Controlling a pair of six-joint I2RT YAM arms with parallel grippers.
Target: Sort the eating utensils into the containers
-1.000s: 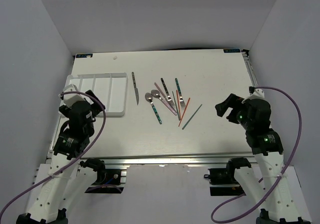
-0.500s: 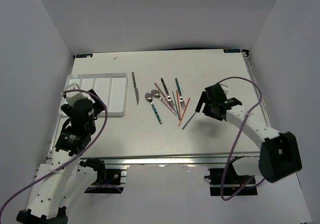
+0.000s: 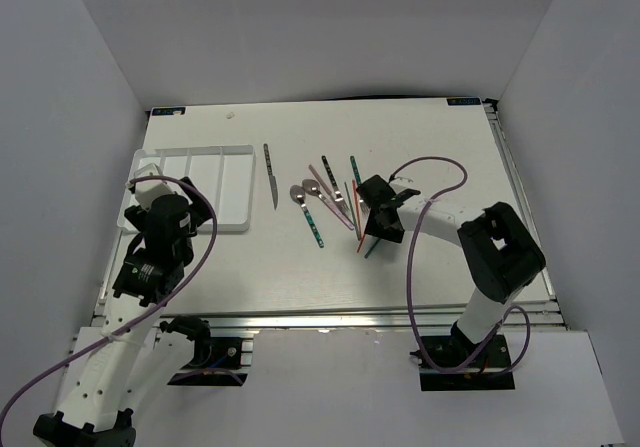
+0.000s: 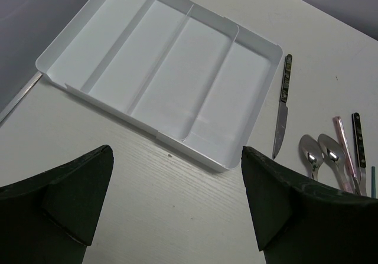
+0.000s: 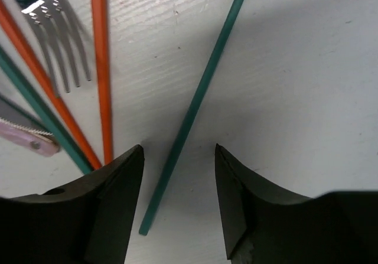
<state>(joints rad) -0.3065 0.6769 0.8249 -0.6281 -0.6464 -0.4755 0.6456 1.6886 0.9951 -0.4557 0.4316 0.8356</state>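
Two robot arms reach over a white table (image 3: 440, 147).

The left gripper (image 4: 174, 157) hangs above the table with its two dark fingers spread wide and nothing between them. Just ahead of it lies the white divided tray (image 4: 165, 63), flat on the table. The tray's four long compartments hold no utensils, and its near edge sits just beyond the fingertips. Ahead and to the right of this gripper, just past the tray's right side, lies a dark-handled knife (image 4: 282, 107) with its blade pointing back toward the arm. Farther right are two silver spoons (image 4: 322, 152), side by side with their bowls nearly touching. Next to them lie a pink handle (image 4: 344, 146) and a second dark handle (image 4: 359, 143).

The right gripper (image 5: 178, 152) is down close to the table, at the right edge of the loose cutlery cluster. Its jaws are parted and hold nothing. A green chopstick (image 5: 201, 98) lies on the table between the two fingers, running away from the gripper and slightly to its right. Neither finger visibly touches it. To the left of this gripper lie two orange-red chopsticks (image 5: 100, 69), meeting near the left finger. A fork (image 5: 59, 45) rests between them, tines toward the gripper. At the far left are another green chopstick (image 5: 41, 122) and a pink handle tip (image 5: 26, 139).
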